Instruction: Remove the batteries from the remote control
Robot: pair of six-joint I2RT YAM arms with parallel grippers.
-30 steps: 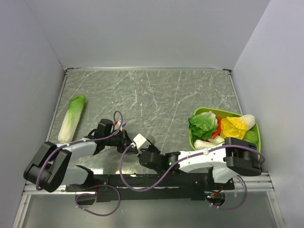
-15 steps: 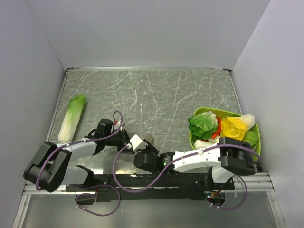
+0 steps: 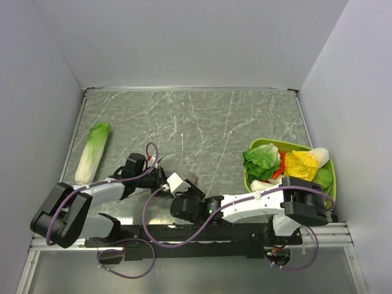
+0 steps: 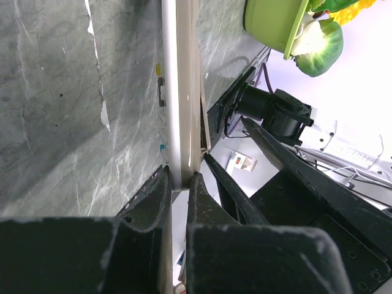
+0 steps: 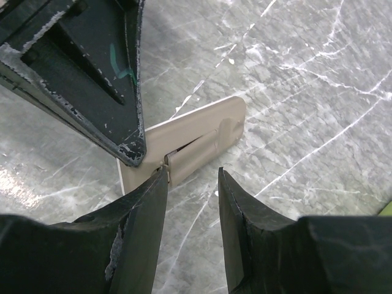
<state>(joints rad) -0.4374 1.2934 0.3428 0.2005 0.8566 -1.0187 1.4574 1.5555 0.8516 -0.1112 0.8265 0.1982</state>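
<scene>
The remote control (image 5: 195,145) shows its grey-tan back in the right wrist view, tilted off the table, with its oblong cover (image 5: 191,154) slightly lifted at one edge. My left gripper (image 4: 182,177) is shut on the remote's near end; in that view the remote (image 4: 179,92) runs edge-on away from the fingers. In the top view the remote (image 3: 176,182) is between both grippers near the table's front. My right gripper (image 5: 191,177) is open just below the remote, its left fingertip (image 5: 158,179) at the cover's edge. The batteries are hidden.
A long pale-green cabbage (image 3: 92,152) lies at the left. A green bowl (image 3: 258,146) of toy vegetables stands at the right, also in the left wrist view (image 4: 272,27). The arm bases and rail run along the front edge.
My right gripper has moved only slightly and turned a little under the remote. The left gripper has kept hold of the remote, which shifted slightly left.
</scene>
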